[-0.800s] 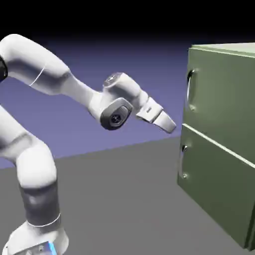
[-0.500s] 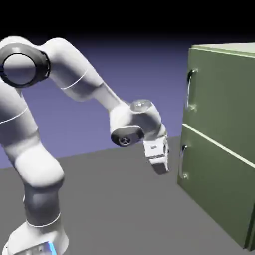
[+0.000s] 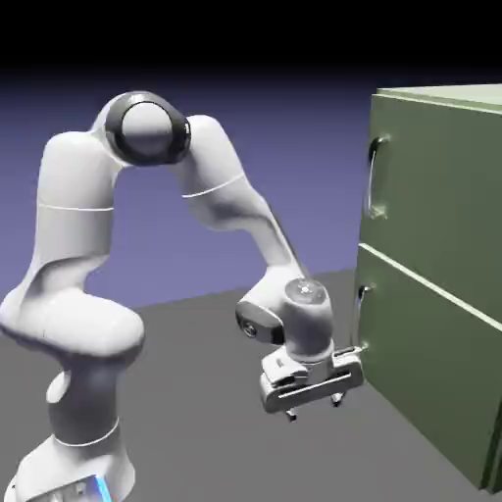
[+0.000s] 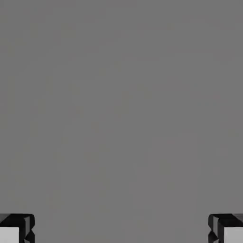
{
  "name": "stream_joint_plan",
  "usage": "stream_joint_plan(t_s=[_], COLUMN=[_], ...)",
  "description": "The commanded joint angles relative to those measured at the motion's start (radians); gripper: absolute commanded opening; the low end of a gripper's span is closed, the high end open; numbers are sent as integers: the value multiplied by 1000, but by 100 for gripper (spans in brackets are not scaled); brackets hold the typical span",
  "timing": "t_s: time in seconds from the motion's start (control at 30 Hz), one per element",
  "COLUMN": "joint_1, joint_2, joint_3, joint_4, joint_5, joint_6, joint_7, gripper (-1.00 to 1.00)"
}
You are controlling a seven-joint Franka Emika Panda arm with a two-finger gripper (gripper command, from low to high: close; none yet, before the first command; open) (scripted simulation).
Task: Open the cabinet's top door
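Cabinet (image 3: pixel 436 275) stands at the counter's (image 3: pixel 196 392) right edge, its top door (image 3: pixel 441 186) flush and shut, the long silver handle (image 3: pixel 374 178) untouched. Fingers (image 3: pixel 290 414) hang spread wide and empty, pointing down over the counter, low beside the lower panel (image 3: pixel 422 363).

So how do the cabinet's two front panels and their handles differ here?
The top door carries a long vertical bar handle; the lower panel has a shorter handle. The top handle sits high, well above the gripper; the lower handle is close to the gripper's level, just to its right. Both panels are olive-green, appear shut, and have silver handles at their left edge.
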Motion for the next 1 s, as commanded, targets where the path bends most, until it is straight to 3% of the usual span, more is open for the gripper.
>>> stream_joint_plan(t_s=[0.0, 0.97], joint_1=[30, 911], joint_2=[34, 1024], joint_3=[-32, -952], joint_4=[7, 209], joint_5=[44, 1305], joint_6=[-8, -236], joint_7=[32, 946], gripper=[0, 0])
